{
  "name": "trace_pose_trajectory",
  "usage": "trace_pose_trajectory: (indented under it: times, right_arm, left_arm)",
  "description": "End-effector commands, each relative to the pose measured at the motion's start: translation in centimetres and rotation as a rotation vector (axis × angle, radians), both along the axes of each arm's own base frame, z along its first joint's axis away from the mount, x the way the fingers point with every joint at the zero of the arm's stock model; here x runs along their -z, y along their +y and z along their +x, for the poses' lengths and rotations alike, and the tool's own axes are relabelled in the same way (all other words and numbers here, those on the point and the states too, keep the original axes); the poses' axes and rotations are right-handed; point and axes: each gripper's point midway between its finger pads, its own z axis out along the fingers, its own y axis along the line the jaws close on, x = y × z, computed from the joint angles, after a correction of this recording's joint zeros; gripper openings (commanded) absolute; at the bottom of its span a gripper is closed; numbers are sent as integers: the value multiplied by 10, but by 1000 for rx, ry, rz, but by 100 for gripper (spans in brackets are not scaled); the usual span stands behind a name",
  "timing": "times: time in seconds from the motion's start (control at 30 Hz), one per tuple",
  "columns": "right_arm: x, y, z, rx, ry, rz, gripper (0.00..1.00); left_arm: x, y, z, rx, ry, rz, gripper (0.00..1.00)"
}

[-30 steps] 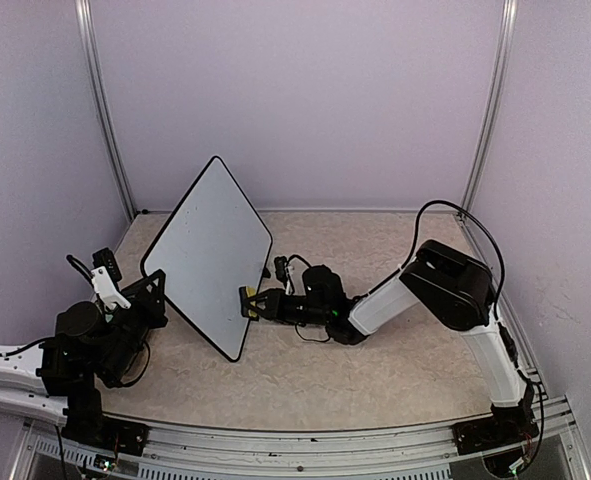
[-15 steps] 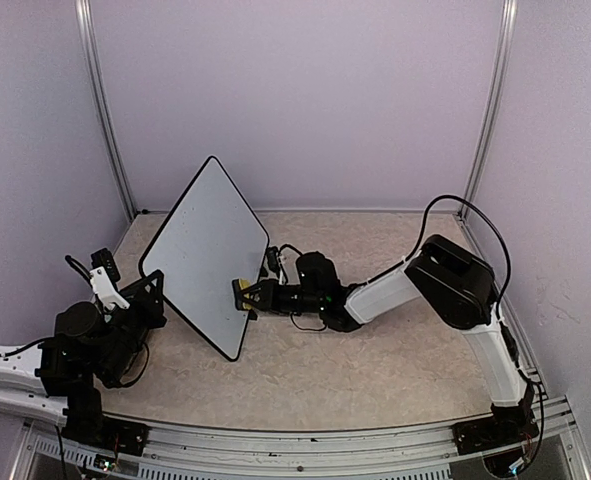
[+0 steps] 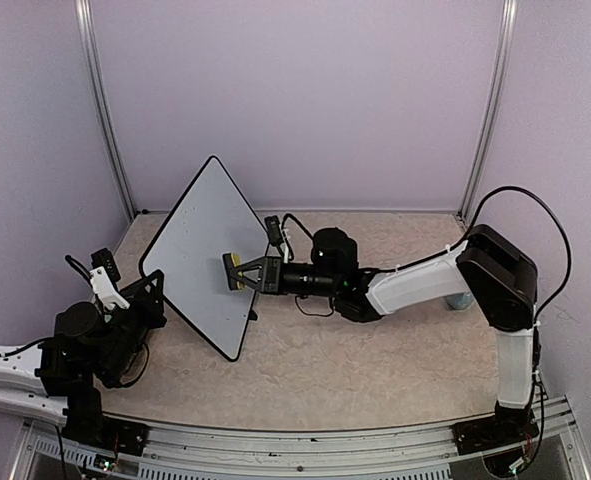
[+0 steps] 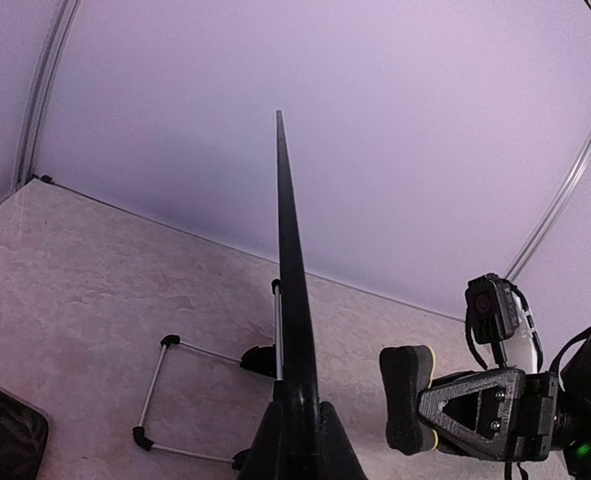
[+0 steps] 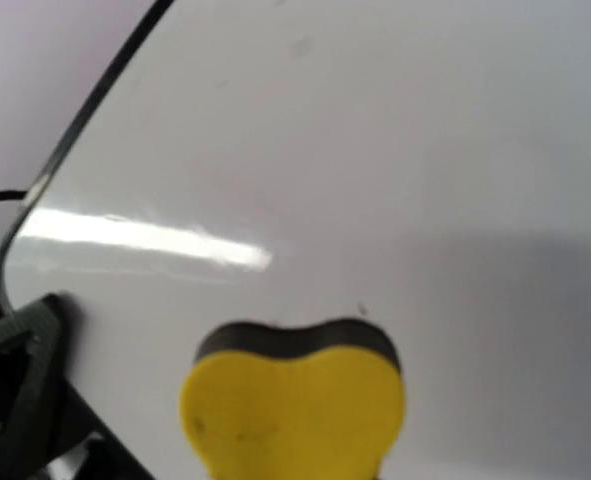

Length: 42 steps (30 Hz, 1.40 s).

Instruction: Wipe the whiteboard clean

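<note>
- Whiteboard (image 3: 200,245): left part of table (image 3: 375,370), upright, held diamond-wise with its face toward the right arm. Top corner stands free before the rear wall.
- Left gripper (image 3: 155,292): clamped on board's lower-left edge.
- Right gripper (image 3: 245,272): clamped on yellow eraser (image 3: 231,270), at board's face near its right edge. Contact cannot be told.
- Wire stand (image 4: 165,395): on table, behind board.

The whiteboard (image 5: 395,150) has a smooth, glossy white face carrying a bright streak of reflected light, edged in thin black. The eraser (image 5: 293,405) is matt yellow sponge backed by a dark felt-like layer. The counter (image 3: 375,370) is stone-patterned, dull beige. The wire stand (image 4: 151,390) is bare silvery metal.
</note>
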Motion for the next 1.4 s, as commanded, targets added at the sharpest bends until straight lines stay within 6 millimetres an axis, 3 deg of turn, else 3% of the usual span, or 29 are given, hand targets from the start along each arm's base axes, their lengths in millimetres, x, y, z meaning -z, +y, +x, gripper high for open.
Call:
trace_pose_trajectory:
  times: [0.0,0.23,0.4,0.57,0.73,1.0,1.37]
  right_arm:
    - [4,-52,32,155,2,-53,0]
    - [29,-143,70,407,3,-255,0]
    - [45,-211,95,607,32,-389,0]
    - [57,-252,110,703,58,-461,0]
    - [66,-267,114,742,71,-509,0]
    - [79,-266,116,723,105,-524,0]
    - [109,-267,123,736,173,-609,7]
  left_arm:
    - [-21,-21,-10,132,-23,-119,0]
    - [-23,-21,-10,134,-25,-114,6]
    - [-24,-21,-11,137,-28,-117,17]
    - [-26,-22,-10,138,-30,-112,21]
    - [-28,-22,-10,139,-33,-117,26]
    - [-37,-25,-10,139,-42,-108,38]
    - [-35,-9,-12,109,-34,-125,58]
